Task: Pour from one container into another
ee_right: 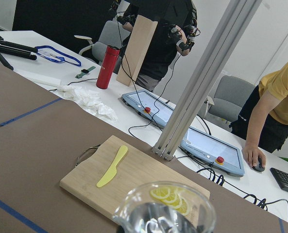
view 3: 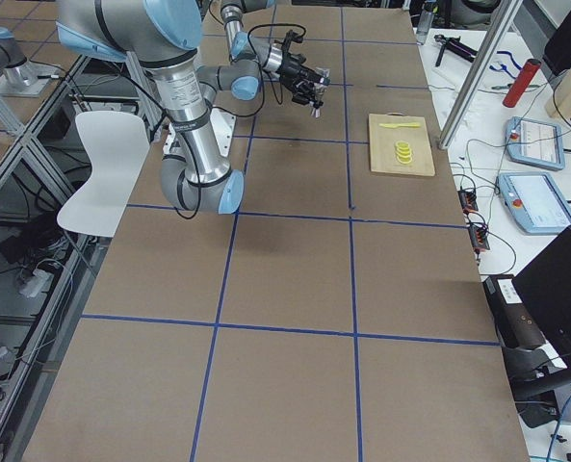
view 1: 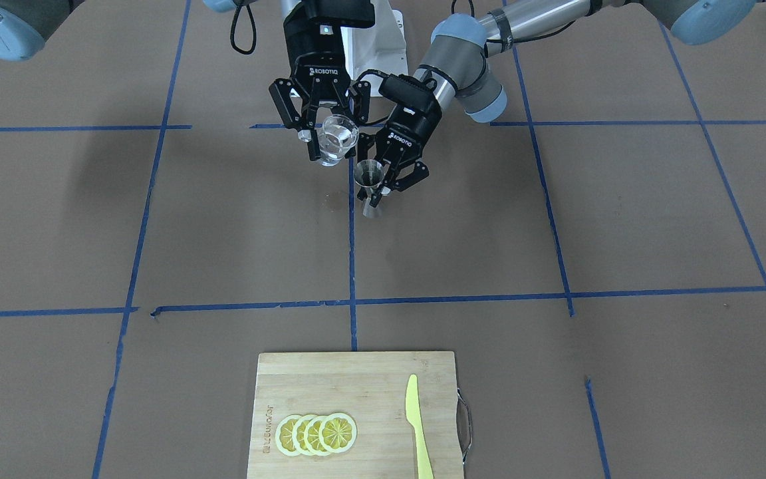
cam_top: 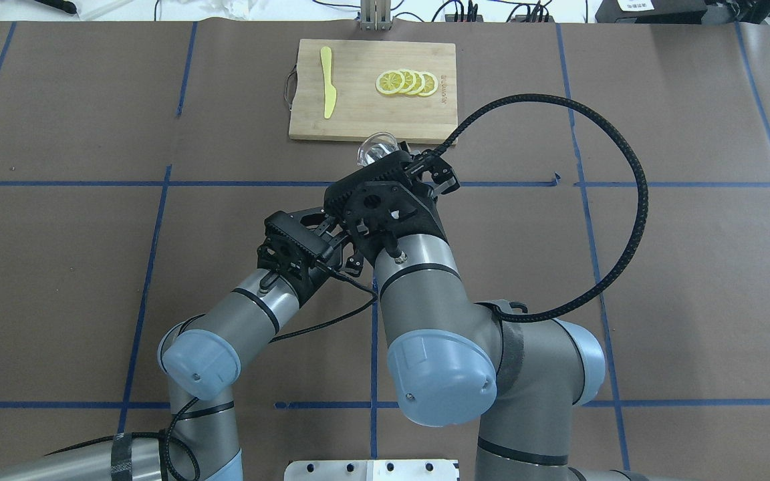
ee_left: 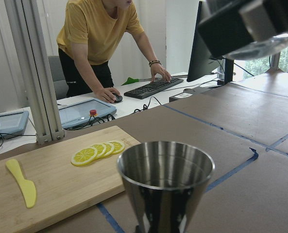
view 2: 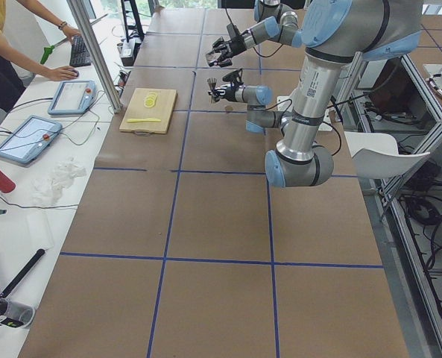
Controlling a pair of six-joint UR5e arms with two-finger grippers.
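Note:
My right gripper (view 1: 330, 138) is shut on the clear glass tumbler (view 1: 338, 140), held above the table and tilted; the tumbler also shows past the wrist from overhead (cam_top: 377, 147) and as a rim low in the right wrist view (ee_right: 165, 208). Just beside and lower, my left gripper (view 1: 383, 183) is shut on the narrow waist of the steel jigger (view 1: 370, 176), which stands upright off the table. The left wrist view has the jigger's open cup (ee_left: 165, 170) close up, with the tumbler's base (ee_left: 260, 43) above and to its right. From overhead the jigger is hidden under the right arm.
A bamboo cutting board (view 1: 383, 372) lies at the table's far edge with lemon slices (view 1: 316, 434) and a yellow plastic knife (view 1: 417, 426). A small dark mark (view 1: 336, 199) sits on the brown paper under the grippers. A person (ee_left: 105, 43) stands at the desk beyond.

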